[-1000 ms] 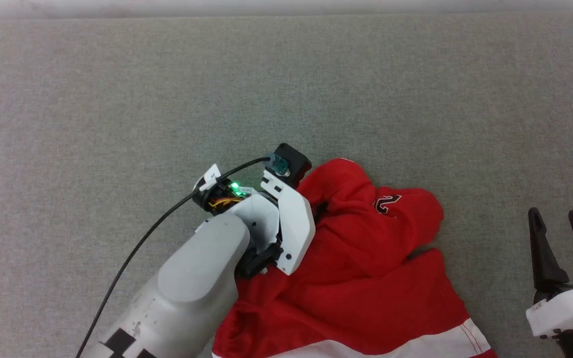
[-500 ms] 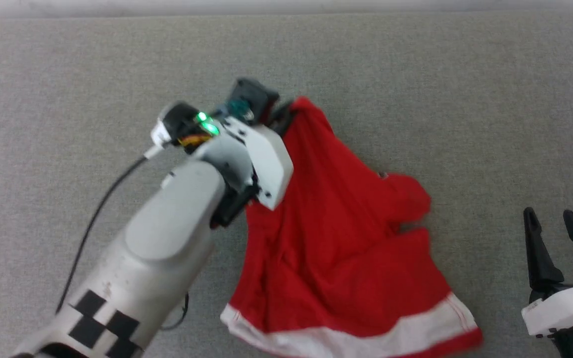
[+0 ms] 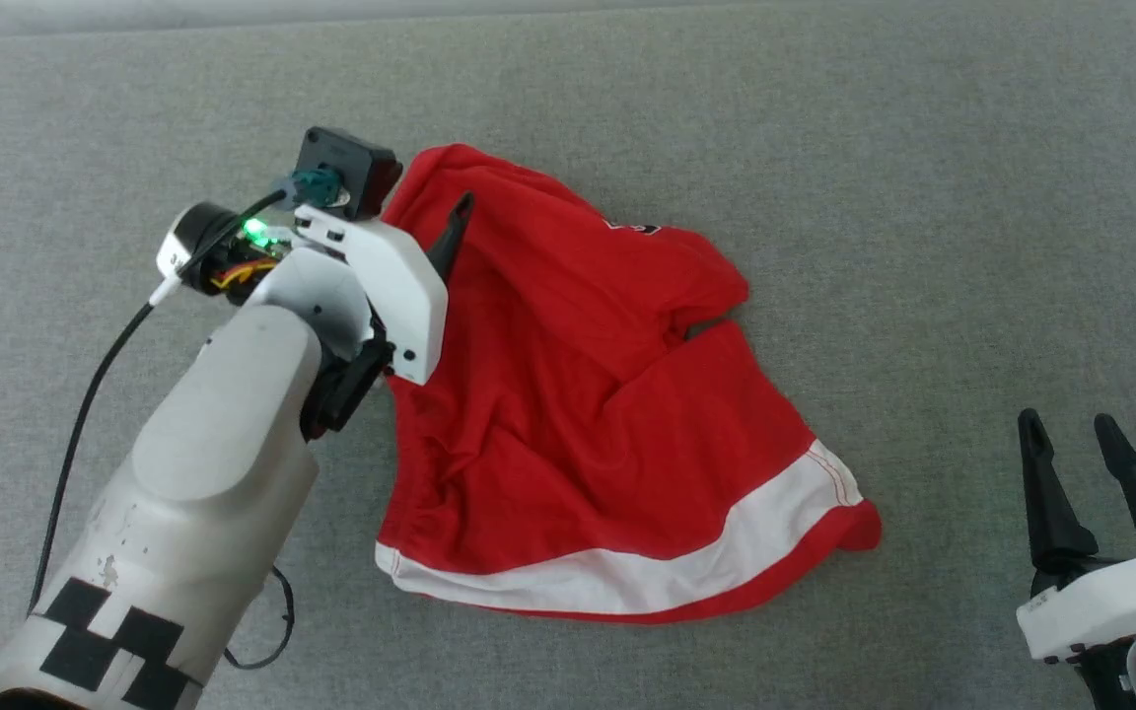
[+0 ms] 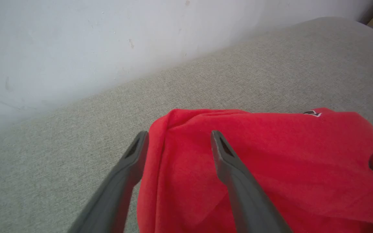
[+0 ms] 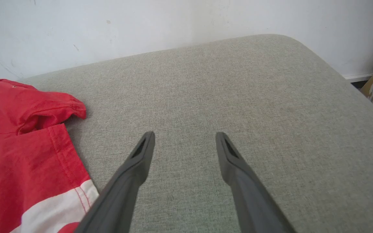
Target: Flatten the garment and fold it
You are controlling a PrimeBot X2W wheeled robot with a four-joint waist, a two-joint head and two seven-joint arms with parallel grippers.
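Well: shorts (image 3: 578, 414) crumpled on grey cushion (image 3: 874, 148), far leg bunched, white hem nearest robot. Left gripper (image 4: 178, 135) spread wide astride far-left edge, gripping nothing. Right gripper (image 3: 1066, 422) wide, well apart from cloth. Best next, I'd say: pinch bunched leg's edge, draw outward, low and slow.

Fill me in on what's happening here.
The robot's left gripper sits open at the far left corner of the red shorts, one finger either side of the cloth's edge, gripping nothing. The shorts lie partly spread but rumpled on a grey padded surface, not yet folded. The right gripper hangs open, off to the right, clear of them.
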